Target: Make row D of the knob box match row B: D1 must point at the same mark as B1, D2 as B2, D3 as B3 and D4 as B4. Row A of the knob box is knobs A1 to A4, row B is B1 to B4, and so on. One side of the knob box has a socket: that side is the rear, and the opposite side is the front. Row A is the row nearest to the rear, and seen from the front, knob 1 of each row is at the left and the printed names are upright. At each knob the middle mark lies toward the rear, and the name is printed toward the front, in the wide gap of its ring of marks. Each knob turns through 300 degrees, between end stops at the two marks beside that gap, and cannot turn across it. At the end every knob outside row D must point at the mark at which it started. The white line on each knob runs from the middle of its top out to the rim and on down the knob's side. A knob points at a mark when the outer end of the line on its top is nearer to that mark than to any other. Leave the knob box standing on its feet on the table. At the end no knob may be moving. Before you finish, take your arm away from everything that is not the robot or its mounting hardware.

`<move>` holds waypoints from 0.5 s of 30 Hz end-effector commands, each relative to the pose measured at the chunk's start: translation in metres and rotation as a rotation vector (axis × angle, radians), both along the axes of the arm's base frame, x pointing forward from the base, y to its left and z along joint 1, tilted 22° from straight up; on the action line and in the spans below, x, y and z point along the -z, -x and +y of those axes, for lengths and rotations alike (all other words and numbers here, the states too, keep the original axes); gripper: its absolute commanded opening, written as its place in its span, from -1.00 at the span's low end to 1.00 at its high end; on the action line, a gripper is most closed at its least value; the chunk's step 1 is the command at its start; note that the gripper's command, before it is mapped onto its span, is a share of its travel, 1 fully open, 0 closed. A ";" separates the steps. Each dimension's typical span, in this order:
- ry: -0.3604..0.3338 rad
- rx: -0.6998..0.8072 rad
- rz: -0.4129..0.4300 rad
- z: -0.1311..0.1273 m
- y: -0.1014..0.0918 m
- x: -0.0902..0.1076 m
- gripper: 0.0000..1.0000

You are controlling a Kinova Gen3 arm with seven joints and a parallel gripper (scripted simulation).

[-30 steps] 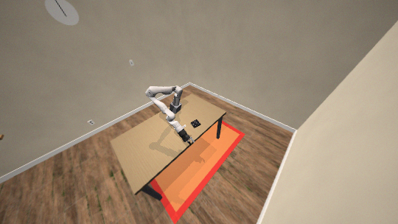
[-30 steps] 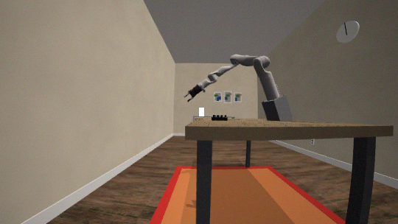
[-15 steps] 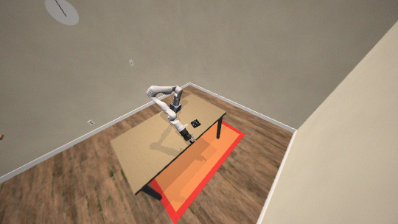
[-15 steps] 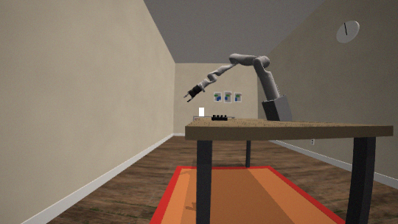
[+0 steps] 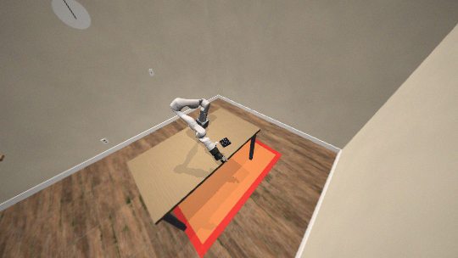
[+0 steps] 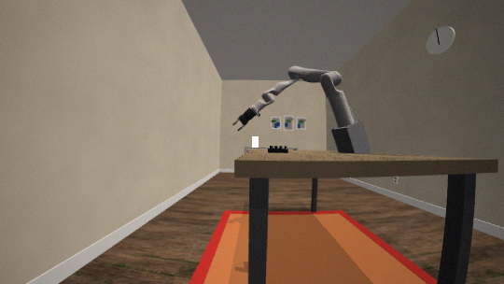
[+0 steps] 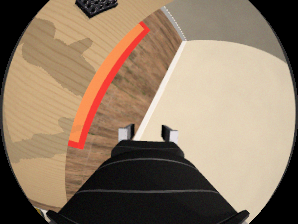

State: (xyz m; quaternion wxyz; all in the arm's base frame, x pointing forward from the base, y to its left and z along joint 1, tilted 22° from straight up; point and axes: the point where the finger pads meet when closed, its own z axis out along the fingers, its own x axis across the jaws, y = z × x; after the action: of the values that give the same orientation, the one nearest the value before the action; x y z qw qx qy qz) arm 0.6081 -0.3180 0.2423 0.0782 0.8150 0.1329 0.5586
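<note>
The knob box [image 5: 225,142] [image 6: 277,149] [image 7: 97,3] is a small black box with rows of knobs, standing on the wooden table [image 5: 170,170] [image 6: 373,163] [image 7: 47,70] near its far end. The knobs' lines and marks are too small to read in any view. My gripper [image 5: 224,159] [image 6: 237,125] [image 7: 147,130] is open and empty. It hangs high in the air over the table's long edge, well away from the box and tilted outward.
The arm's base [image 5: 202,123] [image 6: 351,136] stands at the table's far end. An orange rug with a red border [image 5: 229,191] [image 6: 303,252] [image 7: 107,70] lies on the floor beside the table. A small white block [image 6: 255,141] shows beyond the box.
</note>
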 end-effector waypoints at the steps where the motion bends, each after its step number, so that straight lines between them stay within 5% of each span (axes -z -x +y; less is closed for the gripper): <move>1: -0.005 0.010 0.004 -0.001 0.000 -0.001 1.00; 3: -0.044 0.002 0.034 0.022 -0.002 0.007 1.00; 11: -0.044 0.010 0.032 0.017 -0.001 0.006 1.00; 15: -0.083 0.006 0.064 0.038 0.000 0.014 1.00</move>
State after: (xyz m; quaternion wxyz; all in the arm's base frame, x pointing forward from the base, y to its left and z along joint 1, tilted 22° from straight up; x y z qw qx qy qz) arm 0.6069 -0.2886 0.2289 0.0467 0.8322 0.1114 0.5411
